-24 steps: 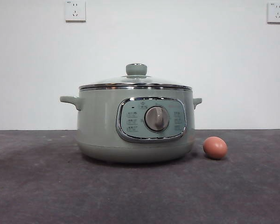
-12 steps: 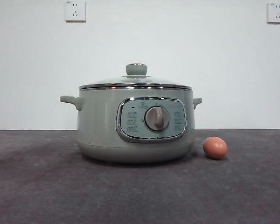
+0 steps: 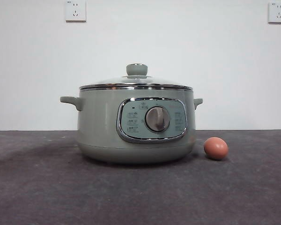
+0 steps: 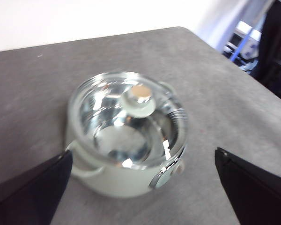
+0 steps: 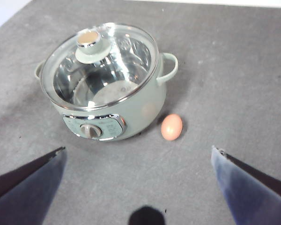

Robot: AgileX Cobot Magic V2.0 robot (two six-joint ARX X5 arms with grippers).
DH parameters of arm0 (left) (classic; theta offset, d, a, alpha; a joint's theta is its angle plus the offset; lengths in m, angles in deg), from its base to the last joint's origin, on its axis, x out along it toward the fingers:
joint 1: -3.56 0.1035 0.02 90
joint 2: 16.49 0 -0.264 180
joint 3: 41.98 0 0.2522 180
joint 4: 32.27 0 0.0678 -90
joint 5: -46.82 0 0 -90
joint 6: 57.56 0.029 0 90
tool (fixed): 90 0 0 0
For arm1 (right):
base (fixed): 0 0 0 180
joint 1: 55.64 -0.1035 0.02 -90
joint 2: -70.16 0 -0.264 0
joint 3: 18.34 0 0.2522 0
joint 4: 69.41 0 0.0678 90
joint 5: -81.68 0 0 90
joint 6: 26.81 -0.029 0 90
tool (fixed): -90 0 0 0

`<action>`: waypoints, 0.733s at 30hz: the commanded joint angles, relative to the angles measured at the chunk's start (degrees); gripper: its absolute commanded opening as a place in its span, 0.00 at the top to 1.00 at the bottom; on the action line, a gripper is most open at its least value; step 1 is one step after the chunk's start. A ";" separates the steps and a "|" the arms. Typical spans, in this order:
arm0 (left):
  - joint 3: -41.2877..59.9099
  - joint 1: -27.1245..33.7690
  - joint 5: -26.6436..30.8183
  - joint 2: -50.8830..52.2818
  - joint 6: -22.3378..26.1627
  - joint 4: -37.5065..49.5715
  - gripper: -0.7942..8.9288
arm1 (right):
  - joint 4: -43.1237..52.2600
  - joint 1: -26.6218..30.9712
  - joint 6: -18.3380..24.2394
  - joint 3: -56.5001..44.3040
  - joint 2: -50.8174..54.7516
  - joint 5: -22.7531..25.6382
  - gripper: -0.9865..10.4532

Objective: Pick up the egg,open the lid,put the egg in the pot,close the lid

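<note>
The pot (image 3: pixel 136 124), a round sage-green cooker with a chrome-framed panel and silver dial (image 3: pixel 157 119), stands on the grey table (image 3: pixel 37 187) with its glass lid (image 3: pixel 136 82) seated, green knob (image 3: pixel 136 70) on top. The egg (image 3: pixel 216 148), smooth and reddish-brown, lies on the table just beside the pot's base. Both the left gripper (image 4: pixel 140 187) and the right gripper (image 5: pixel 138 183) hang above with jaws spread wide, holding nothing.

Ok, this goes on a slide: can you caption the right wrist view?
Open right gripper hovers above the table, the egg lying beside the pot with the lid closed.
</note>
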 commanded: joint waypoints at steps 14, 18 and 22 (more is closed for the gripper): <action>-29.59 -12.87 8.35 -36.72 5.25 1.75 0.15 | 0.55 -0.02 0.07 0.31 -1.60 -2.16 0.28; -31.78 -14.56 9.64 -42.86 6.27 2.14 0.15 | 0.55 -0.02 0.07 0.31 -1.88 -2.16 0.28; -31.78 -15.56 10.73 -47.23 6.60 2.16 0.15 | 0.52 -0.02 0.07 0.31 -2.43 -2.14 0.28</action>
